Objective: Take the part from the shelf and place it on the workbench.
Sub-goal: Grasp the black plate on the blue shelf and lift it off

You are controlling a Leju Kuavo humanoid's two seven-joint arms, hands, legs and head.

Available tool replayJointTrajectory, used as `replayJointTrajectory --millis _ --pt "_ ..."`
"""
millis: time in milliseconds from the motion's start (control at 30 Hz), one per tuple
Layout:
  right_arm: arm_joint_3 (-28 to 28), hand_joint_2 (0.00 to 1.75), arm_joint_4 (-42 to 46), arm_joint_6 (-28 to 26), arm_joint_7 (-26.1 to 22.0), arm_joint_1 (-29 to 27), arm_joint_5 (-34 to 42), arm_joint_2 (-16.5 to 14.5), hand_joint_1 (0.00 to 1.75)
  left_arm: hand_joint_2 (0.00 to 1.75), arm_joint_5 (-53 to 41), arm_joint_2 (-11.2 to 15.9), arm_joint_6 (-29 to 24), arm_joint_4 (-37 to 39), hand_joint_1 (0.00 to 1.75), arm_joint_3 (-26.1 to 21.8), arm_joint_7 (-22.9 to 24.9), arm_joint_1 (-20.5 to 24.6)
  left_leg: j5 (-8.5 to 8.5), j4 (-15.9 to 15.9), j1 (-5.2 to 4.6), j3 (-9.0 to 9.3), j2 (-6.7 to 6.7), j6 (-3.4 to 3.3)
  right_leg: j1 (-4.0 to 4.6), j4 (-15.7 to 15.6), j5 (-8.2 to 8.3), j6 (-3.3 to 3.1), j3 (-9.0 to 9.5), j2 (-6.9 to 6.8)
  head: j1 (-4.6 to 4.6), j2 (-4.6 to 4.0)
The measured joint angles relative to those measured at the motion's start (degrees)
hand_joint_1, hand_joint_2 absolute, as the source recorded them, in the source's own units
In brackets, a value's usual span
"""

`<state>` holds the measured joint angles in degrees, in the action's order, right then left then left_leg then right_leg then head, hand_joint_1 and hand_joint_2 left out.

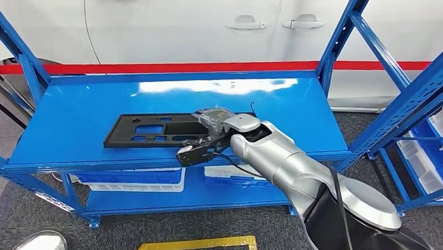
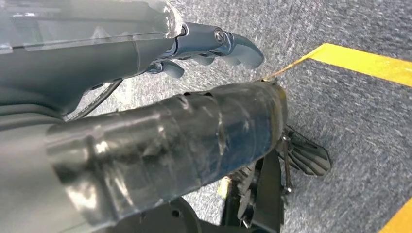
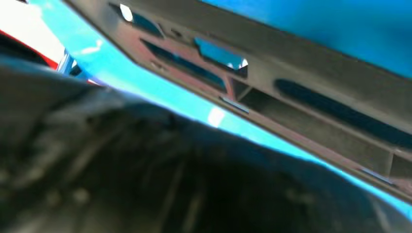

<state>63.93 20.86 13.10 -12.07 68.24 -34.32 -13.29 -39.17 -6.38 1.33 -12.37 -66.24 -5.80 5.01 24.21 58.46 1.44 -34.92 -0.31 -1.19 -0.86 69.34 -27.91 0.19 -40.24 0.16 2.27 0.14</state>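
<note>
Reaching in over the front edge of the blue shelf (image 1: 86, 126), the right hand (image 1: 208, 137) sits at the near end of the flat black part (image 1: 152, 131), which lies along the shelf surface just beyond and beside the fingers; whether they have closed on its edge or merely rest against it I cannot tell, since the hand's own cover blocks the contact. That end is probably chosen because it lies nearest the right arm. The left hand (image 2: 214, 46) hangs over grey carpet, fingers loosely curled around nothing, kept clear of the work.
</note>
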Motion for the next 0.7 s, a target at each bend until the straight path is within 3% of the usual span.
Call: replayJointTrajectory --millis 67,100,233,300,367,400,433,467,567,633,700 --pt "0.0 0.00 0.0 0.0 -0.1 0.0 0.0 0.0 0.00 0.00 0.0 0.0 0.0 0.0 0.00 0.0 0.0 0.0 0.39 0.3 -0.11 0.11 0.00 0.50 0.10 -6.9 2.71 -0.26 3.19 -0.08 0.02 0.00" --pt "0.0 0.00 0.0 0.1 -0.2 -0.1 0.0 0.0 0.00 0.00 0.0 0.0 0.0 0.0 0.00 -0.1 0.0 0.0 0.46 0.3 -0.19 0.10 0.00 0.81 0.26 -8.6 3.02 -0.41 4.01 -0.08 0.03 0.00" --pt "0.0 0.00 0.0 0.2 -0.4 -0.3 -0.1 0.1 0.00 0.00 -0.1 0.0 -0.1 0.0 0.00 -0.2 0.1 0.1 0.96 0.6 -0.03 0.00 0.06 2.05 0.35 -9.8 3.11 -1.57 4.63 0.05 0.05 0.00" --pt "-0.1 0.00 0.0 0.3 -0.5 -0.4 -0.1 0.1 0.00 0.00 -0.3 -0.1 -0.2 0.0 0.00 -0.3 0.3 0.1 3.41 4.8 0.08 -1.82 0.11 2.40 0.17 -10.2 3.24 -2.24 5.03 -0.01 0.07 -0.01" --pt "-0.2 0.00 0.0 0.4 -0.5 -0.8 -0.1 0.1 0.00 0.00 -0.4 -0.2 -0.3 0.0 0.00 -0.3 0.4 0.1 6.65 12.3 0.09 -5.47 0.11 2.63 0.39 -10.3 3.13 -2.57 5.12 -0.07 0.08 0.00" --pt "-0.2 0.00 -0.1 0.4 -0.5 -1.1 -0.1 0.1 0.00 0.00 -0.4 -0.2 -0.3 0.0 0.00 -0.3 0.4 0.0 7.33 15.1 0.08 -6.96 0.11 2.70 0.52 -10.2 3.07 -2.65 5.14 -0.08 0.08 0.01" --pt "-0.2 0.00 -0.1 0.4 -0.5 -1.3 -0.1 0.1 0.00 0.00 -0.4 -0.2 -0.3 0.0 0.00 -0.3 0.4 0.0 6.96 15.9 0.08 -7.52 0.11 2.70 0.61 -10.2 3.02 -2.71 5.17 -0.06 0.08 0.01" --pt "-0.2 0.00 -0.1 0.4 -0.5 -1.5 -0.1 0.1 0.00 0.00 -0.4 -0.2 -0.3 0.0 0.00 -0.3 0.4 0.0 5.53 14.4 0.07 -6.97 0.11 2.60 0.67 -10.1 2.95 -2.72 5.22 -0.01 0.09 0.01" --pt "-0.3 0.00 -0.1 0.4 -0.7 -1.5 -0.1 0.1 0.00 0.00 -0.5 -0.2 -0.3 0.0 0.00 -0.4 0.4 -0.1 0.55 3.7 -0.11 -1.96 0.12 1.93 0.83 -9.7 2.55 -2.44 5.31 0.08 0.08 0.00" --pt "-0.4 0.00 -0.2 0.4 -0.8 -1.6 -0.2 0.1 0.00 0.00 -0.5 -0.2 -0.3 0.0 0.00 -0.4 0.4 0.1 0.15 0.6 -0.41 -0.49 0.06 1.51 0.98 -9.6 2.41 -1.97 5.20 0.07 0.07 0.00" --pt "-0.4 0.00 -0.2 0.4 -1.0 -1.8 -0.3 0.1 0.00 0.00 -0.6 -0.2 -0.4 0.0 0.00 -0.4 0.4 0.2 0.06 0.2 -0.38 -0.30 0.00 1.05 1.07 -9.7 2.39 -1.41 5.22 0.05 0.06 0.00"
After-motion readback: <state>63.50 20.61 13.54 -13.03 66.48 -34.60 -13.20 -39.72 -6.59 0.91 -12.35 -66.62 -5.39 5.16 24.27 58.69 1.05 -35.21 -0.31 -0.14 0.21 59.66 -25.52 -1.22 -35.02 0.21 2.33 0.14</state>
